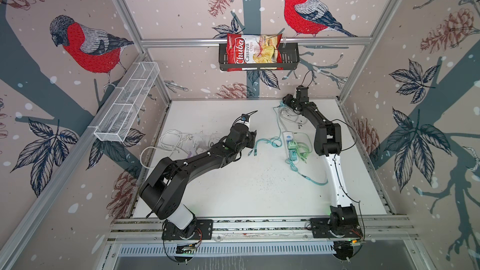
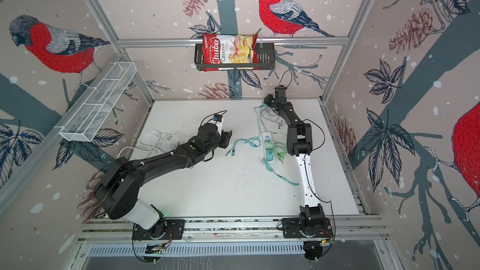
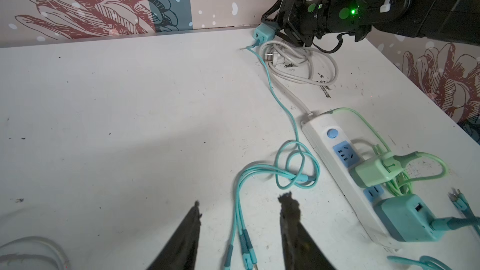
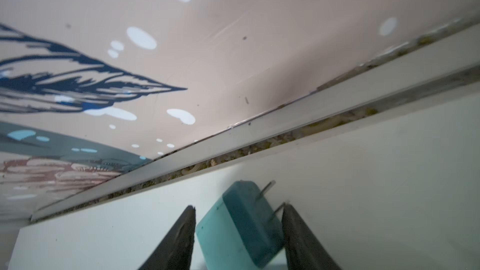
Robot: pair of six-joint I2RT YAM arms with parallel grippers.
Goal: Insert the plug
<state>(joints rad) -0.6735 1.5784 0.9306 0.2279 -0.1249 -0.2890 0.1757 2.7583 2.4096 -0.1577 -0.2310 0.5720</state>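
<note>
The white table [image 1: 233,190] carries the power strip [image 1: 288,137] on its right half. The strip's free blue socket [image 3: 346,155] is at its far end, next to the switch, and two chargers [image 3: 374,172] fill the nearer sockets.

The left gripper [image 3: 241,201] hovers near the middle over loose teal cable ends [image 3: 244,242], its fingers apart and holding nothing. The right gripper [image 4: 239,206] is at the far edge by the back wall. Its fingers stand close on either side of the teal plug [image 4: 233,227], but whether they press it cannot be told.

The plug sits tilted between them, with one of its prongs [image 4: 266,189] just beside a finger. A sound grasp probably means squaring the body first, with the pads on its flat sides and clear of the prongs. The prongs then need turning down over the free socket with the trailing cable left slack. The left gripper could steady the strip.
</note>
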